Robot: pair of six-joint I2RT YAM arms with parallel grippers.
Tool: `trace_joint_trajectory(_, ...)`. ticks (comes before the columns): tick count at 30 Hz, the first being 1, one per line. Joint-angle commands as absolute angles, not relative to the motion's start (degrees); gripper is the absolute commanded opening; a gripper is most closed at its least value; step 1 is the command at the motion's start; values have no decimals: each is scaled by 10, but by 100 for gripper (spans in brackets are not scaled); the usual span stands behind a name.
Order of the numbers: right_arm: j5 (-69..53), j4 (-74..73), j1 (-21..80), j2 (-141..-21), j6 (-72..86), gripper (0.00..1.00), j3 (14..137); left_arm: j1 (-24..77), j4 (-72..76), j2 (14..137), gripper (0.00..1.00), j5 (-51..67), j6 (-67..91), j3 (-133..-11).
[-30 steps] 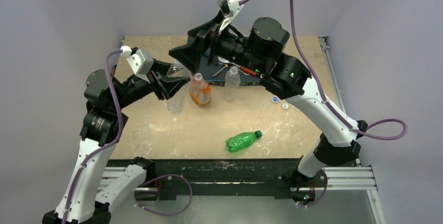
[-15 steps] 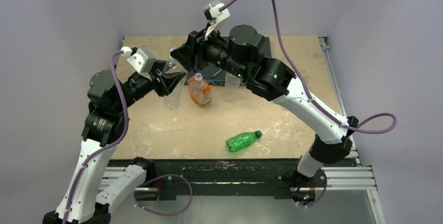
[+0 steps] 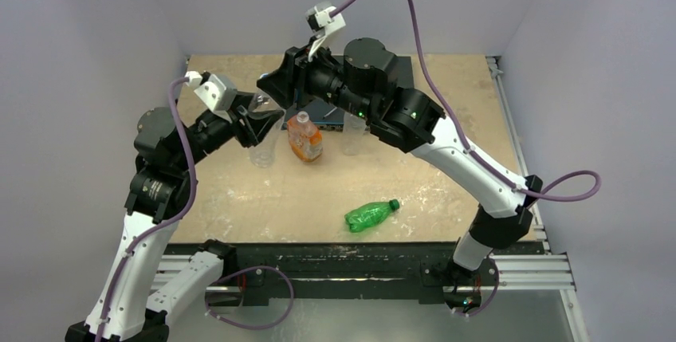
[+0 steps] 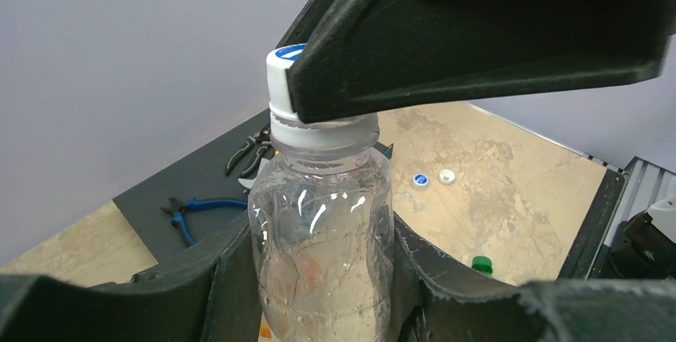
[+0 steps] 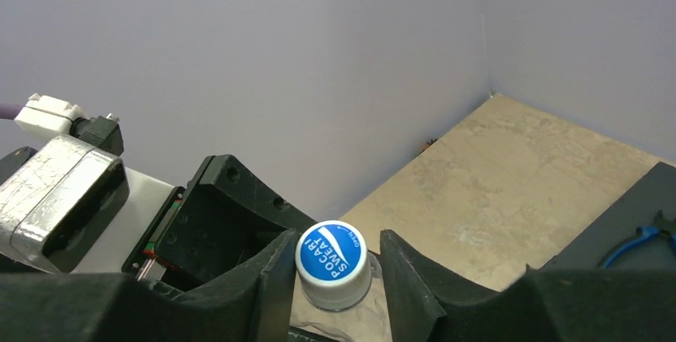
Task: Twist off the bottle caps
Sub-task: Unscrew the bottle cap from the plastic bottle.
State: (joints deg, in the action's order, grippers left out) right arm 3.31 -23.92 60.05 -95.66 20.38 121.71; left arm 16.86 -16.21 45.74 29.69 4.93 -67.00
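Left gripper [image 4: 319, 298] clamps the bottle [image 4: 319, 222]; right gripper [image 5: 333, 272] has just narrowed its jaws around the cap [image 5: 331, 256] (grip unclear), ready to unscrew.

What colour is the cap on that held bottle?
The cap is white with a blue top; clearest from right wrist.

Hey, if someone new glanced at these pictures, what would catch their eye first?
The clear bottle stands out first, gripped in the left fingers left of centre, with the right fingers flanking its blue-topped cap from above. Next comes the green bottle, lying on its side near the front edge of the table.
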Motion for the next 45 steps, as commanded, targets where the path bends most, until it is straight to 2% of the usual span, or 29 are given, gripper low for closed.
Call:
trace_joint_trajectory(1, 7, -214, 601, -967, 218, 39, 1238, 165, -159, 454, 0, 305, 55, -679)
trace_joint_trajectory(5, 1, -212, 601, -967, 212, 17, 1241, 165, -156, 454, 0, 320, 62, -684)
trace_joint_trajectory(8, 1, -202, 601, -954, 198, 12, 1231, 165, -145, 452, 0, 351, 79, -682)
trace_joint_trajectory(12, -64, -183, 595, -923, 164, 5, 1206, 165, -114, 453, 0, 436, 122, -681)
trace_joint_trajectory(16, -163, -157, 571, -884, 152, 2, 1168, 165, -63, 457, 0, 528, 202, -684)
trace_joint_trajectory(23, -436, -44, 527, -828, 175, 0, 1097, 165, 73, 461, 0, 627, 347, -675)
trace_joint_trajectory(29, -506, -39, 516, -823, 175, 0, 1108, 165, 92, 468, 0, 651, 371, -675)
trace_joint_trajectory(32, -495, -60, 501, -819, 162, 7, 1110, 165, 91, 470, 0, 662, 371, -679)
trace_joint_trajectory(33, -479, -74, 496, -819, 158, 13, 1115, 165, 77, 471, 0, 663, 363, -681)
trace_joint_trajectory(34, -445, -95, 494, -820, 151, 29, 1122, 165, 57, 472, 0, 659, 346, -685)
trace_joint_trajectory(36, -360, -122, 494, -819, 148, 77, 1132, 165, -12, 473, 0, 632, 285, -694)
trace_joint_trajectory(37, -302, -128, 494, -818, 155, 95, 1132, 165, -46, 472, 0, 607, 251, -697)
trace_joint_trajectory(38, -266, -126, 494, -816, 162, 98, 1128, 165, -71, 469, 0, 587, 210, -697)
trace_joint_trajectory(42, -149, -120, 512, -827, 196, 99, 1118, 165, -106, 461, 0, 489, 127, -690)
trace_joint_trajectory(45, -35, -186, 561, -869, 171, 99, 1166, 165, -109, 460, 0, 428, 98, -687)
